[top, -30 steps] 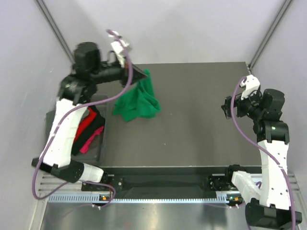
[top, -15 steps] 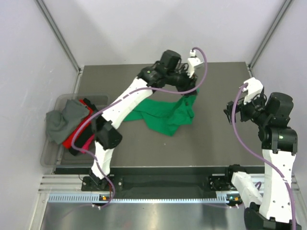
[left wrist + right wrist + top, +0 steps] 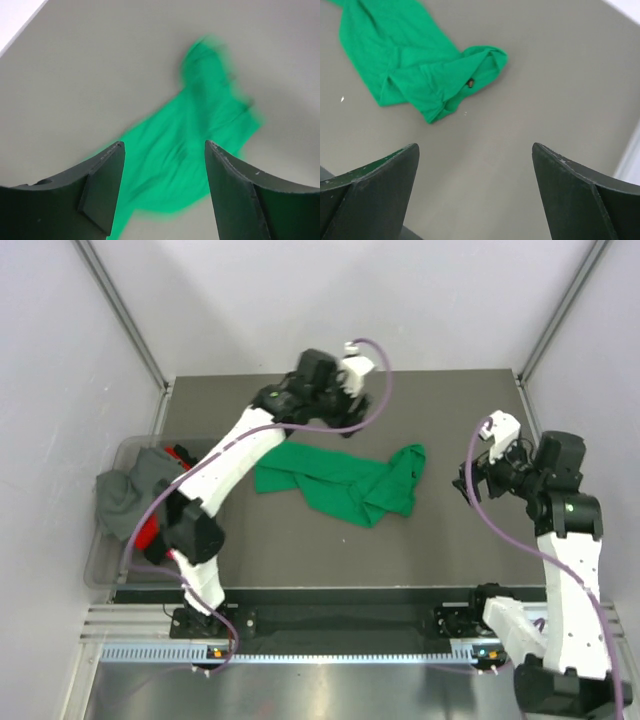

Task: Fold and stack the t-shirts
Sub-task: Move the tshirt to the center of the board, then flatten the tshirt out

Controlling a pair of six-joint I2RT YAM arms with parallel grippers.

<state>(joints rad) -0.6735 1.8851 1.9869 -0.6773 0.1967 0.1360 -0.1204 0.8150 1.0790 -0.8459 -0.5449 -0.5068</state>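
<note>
T-shirts [image 3: 132, 498] lie heaped, unfolded, in the bin [image 3: 103, 568] at left. On the surface [image 3: 450, 410], the green t-shirt [image 3: 340, 485] lies crumpled beneath the left claw [image 3: 163, 145], its jaws apart and empty. The right claw [image 3: 475, 147] hangs wide, empty. All folding and stacking remains.

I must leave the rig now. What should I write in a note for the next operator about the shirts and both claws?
Left claw: open, empty, not touching the green t-shirt.
Right claw: open, empty, at the right side of the table, apart from the cloth.
Green t-shirt: crumpled on the table, unfolded.
Grey t-shirt and red t-shirt: bunched in the clear bin, far left.
Done: no fold, no stack yet.
Left: fold green, then the others; stack.
</note>
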